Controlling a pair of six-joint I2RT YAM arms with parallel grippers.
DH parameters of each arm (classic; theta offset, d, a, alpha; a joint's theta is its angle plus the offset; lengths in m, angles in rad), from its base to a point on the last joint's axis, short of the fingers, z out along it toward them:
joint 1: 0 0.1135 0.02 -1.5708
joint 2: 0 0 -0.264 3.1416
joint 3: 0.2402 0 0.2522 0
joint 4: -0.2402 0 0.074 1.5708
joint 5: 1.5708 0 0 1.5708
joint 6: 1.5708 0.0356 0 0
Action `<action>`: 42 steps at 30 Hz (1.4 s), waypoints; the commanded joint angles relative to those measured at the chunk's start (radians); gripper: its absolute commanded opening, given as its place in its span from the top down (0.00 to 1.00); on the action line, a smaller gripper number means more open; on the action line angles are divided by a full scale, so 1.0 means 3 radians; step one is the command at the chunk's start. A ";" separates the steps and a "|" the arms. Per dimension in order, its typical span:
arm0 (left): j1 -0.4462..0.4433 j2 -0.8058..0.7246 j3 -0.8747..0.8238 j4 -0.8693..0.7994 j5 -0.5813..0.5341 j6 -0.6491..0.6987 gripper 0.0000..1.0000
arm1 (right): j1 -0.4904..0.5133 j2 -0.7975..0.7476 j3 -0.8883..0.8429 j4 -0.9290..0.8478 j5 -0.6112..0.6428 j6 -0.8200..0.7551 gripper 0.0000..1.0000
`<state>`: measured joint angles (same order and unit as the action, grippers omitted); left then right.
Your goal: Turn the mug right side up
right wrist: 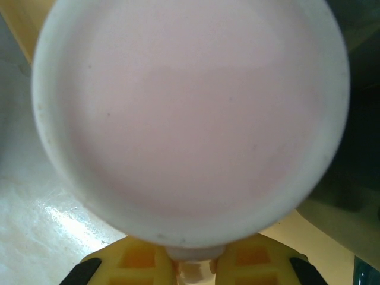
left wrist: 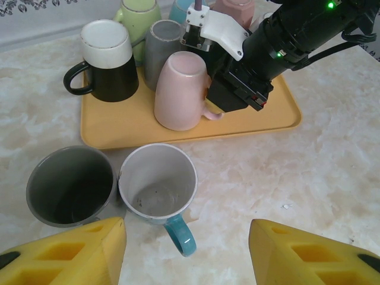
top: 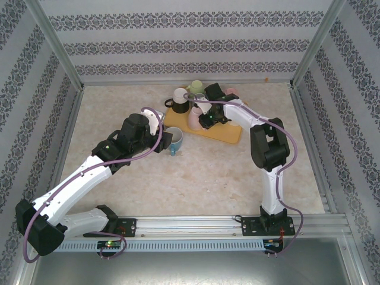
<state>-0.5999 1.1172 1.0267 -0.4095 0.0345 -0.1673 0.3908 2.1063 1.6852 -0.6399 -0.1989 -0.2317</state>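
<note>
A pink mug [left wrist: 178, 89] stands upside down, base up, on the yellow tray [left wrist: 119, 127]. Its base looms close in the right wrist view [right wrist: 190, 113]. My right gripper [right wrist: 193, 270] is shut on the mug's handle, one yellow finger pressed to each side. From above, the right gripper [top: 205, 120] sits just right of the pink mug [top: 193, 119]. My left gripper [left wrist: 185, 233] hangs open over the table in front of the tray, nothing between its fingers; the top view shows it [top: 159, 132] left of the tray [top: 228, 133].
On the tray also stand a black and white mug [left wrist: 107, 59], a green mug [left wrist: 138, 18] and an upside-down grey mug [left wrist: 161, 47]. In front of the tray, on the table, stand an upright white mug with a teal handle [left wrist: 157, 181] and a dark grey mug [left wrist: 70, 184].
</note>
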 commanded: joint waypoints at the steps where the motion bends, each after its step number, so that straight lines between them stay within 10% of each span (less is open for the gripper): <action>1: 0.0048 -0.0010 -0.0024 0.0158 0.0015 0.0011 0.43 | 0.0052 -0.0379 -0.0085 0.0151 -0.0054 0.0040 0.95; 14: 0.0051 -0.0132 -0.0038 0.0254 0.0301 -0.0153 0.41 | 0.0048 -0.1572 -0.0719 0.0743 -0.0290 0.0760 1.00; 21: 0.0051 -0.0133 0.0114 0.0410 0.0799 -0.0645 0.25 | 0.0039 -0.2391 -0.1378 0.1750 -0.0676 0.1761 1.00; 32: 0.0149 -0.0079 -0.0233 0.2180 0.2137 -0.1747 0.22 | 0.0067 -0.3146 -0.2185 0.3232 -0.1152 0.3256 1.00; 42: 0.0268 0.0369 -0.0490 0.3961 0.2518 -0.2874 0.24 | 0.0116 -0.3604 -0.2583 0.3937 -0.1162 0.3909 1.00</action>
<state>-0.5282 1.2034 0.8806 0.5167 0.7246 -0.8825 0.4107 1.0760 0.9138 0.3439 -0.5228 0.8658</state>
